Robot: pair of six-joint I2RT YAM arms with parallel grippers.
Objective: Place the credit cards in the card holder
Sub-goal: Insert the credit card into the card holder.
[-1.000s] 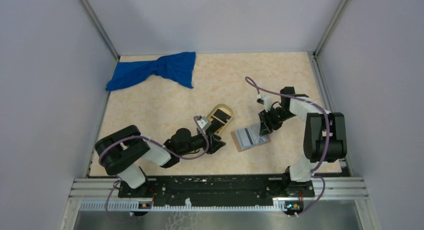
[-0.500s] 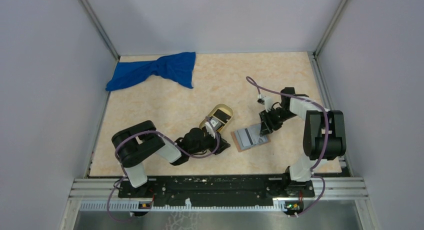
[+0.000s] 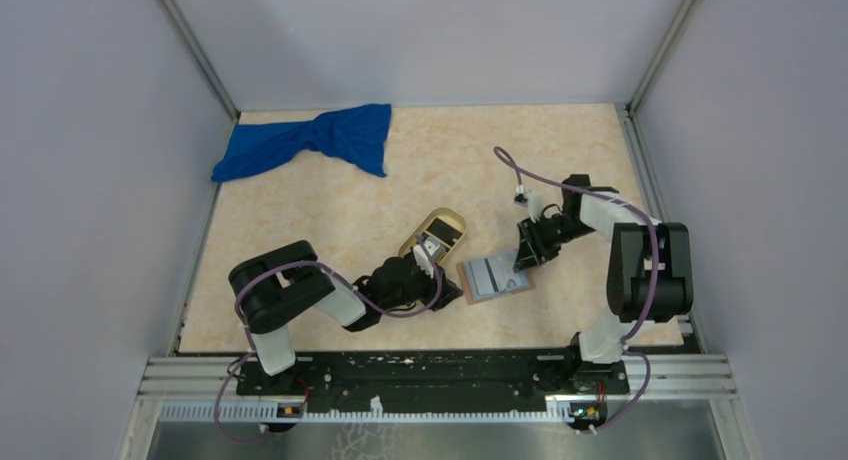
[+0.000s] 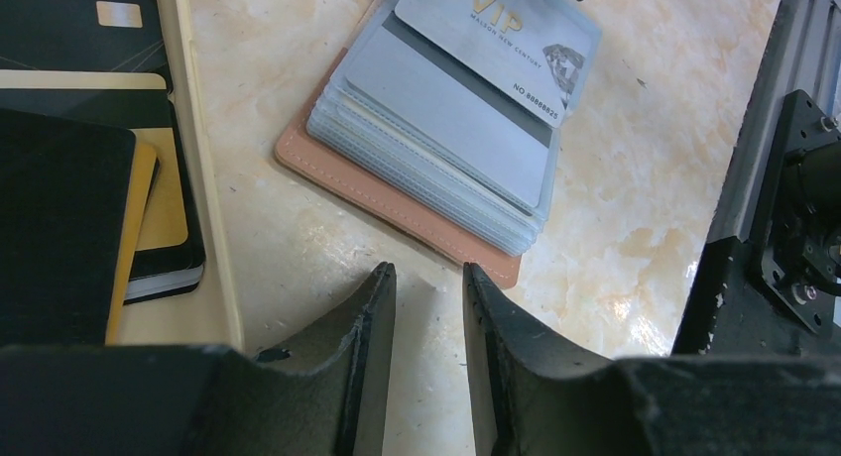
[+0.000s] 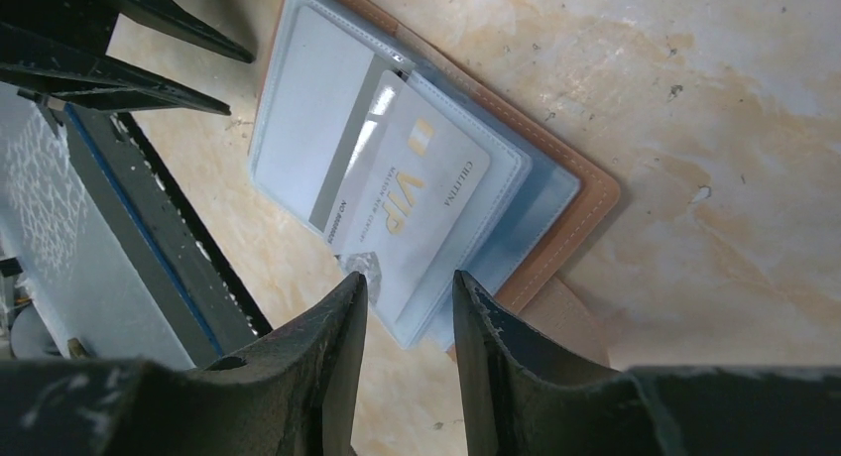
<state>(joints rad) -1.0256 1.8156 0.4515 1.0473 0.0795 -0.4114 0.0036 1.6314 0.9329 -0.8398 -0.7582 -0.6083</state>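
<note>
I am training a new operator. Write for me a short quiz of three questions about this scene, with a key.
1. True or false: the grey card lies on top of the open card holder.
2. Where is the black card? A) in the oval tray B) on the blue cloth C) under the card holder
3. Fill in: the fingers of the left gripper hold ____.
Key: 1 true; 2 A; 3 nothing.

left claw (image 4: 428,273): moved right, beside card holder (image 3: 490,280) | card holder: shifted slightly left | right claw (image 5: 407,278): edged left
</note>
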